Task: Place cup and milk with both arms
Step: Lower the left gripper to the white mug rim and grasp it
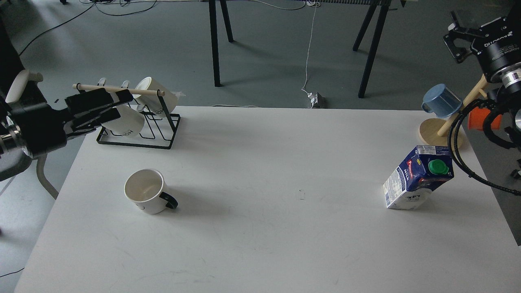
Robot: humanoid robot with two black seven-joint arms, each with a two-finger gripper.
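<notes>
1. The left gripper pokes in from the left side, up in the air over the far left corner of the table. Its two fingers lie close side by side, with only a thin gap, and they hold nothing.
2. Right behind those fingers is a black wire rack with cream mugs hanging on its wooden bar.
3. The right gripper is high up at the far right, dark and small. I cannot tell if its fingers are apart or together.
4. Below it, a blue mug hangs on a wooden stand.
5. The cup stands upright on the left part of the table, handle pointing right, well apart from the left gripper.
6. The milk stands on the right part, green cap on top, near the stand.
</notes>
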